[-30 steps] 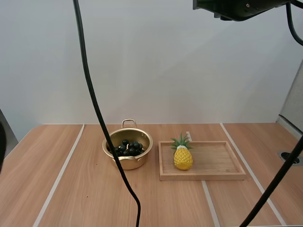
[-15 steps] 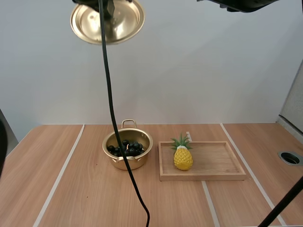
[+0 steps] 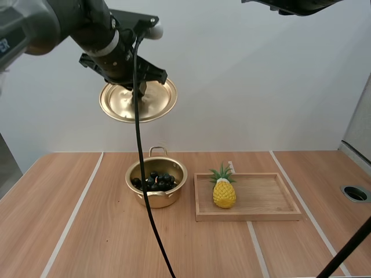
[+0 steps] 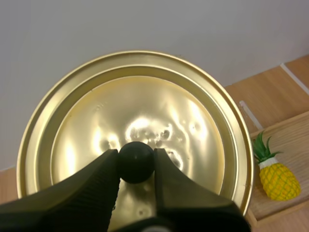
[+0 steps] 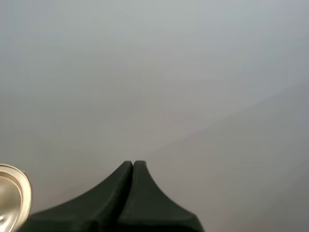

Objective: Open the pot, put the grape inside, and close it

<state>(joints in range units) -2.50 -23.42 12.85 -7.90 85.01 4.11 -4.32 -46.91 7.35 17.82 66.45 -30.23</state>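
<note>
- My left hand is closed on the black knob of the lid. One finger presses each side of the knob, and the fingers are parted only by its width.
- The lid is brass-coloured and hangs from that grip, tilted. Its top face is turned towards the wrist camera. It is held high above the bench, over the pot and a little to its left. How far back it hangs I cannot tell.
- My right hand is closed on nothing, its two fingers lying together as one dark wedge. It is raised well clear of the bench, with the rim of the lid just visible to one side of it.
- The pot stands open on the bench, left of centre, with one handle on its far side.
- The grapes, a dark bunch, lie inside the pot, below its rim.
- Just right of the pot, and apart from it, lies a wooden tray. A toy pineapple stands at its left end.
- Progress, as I judge it: the pot is open and the grapes are in, so two of the three steps appear complete. Closing is left: I must lower the lid squarely onto the rim, then release the knob.
</note>
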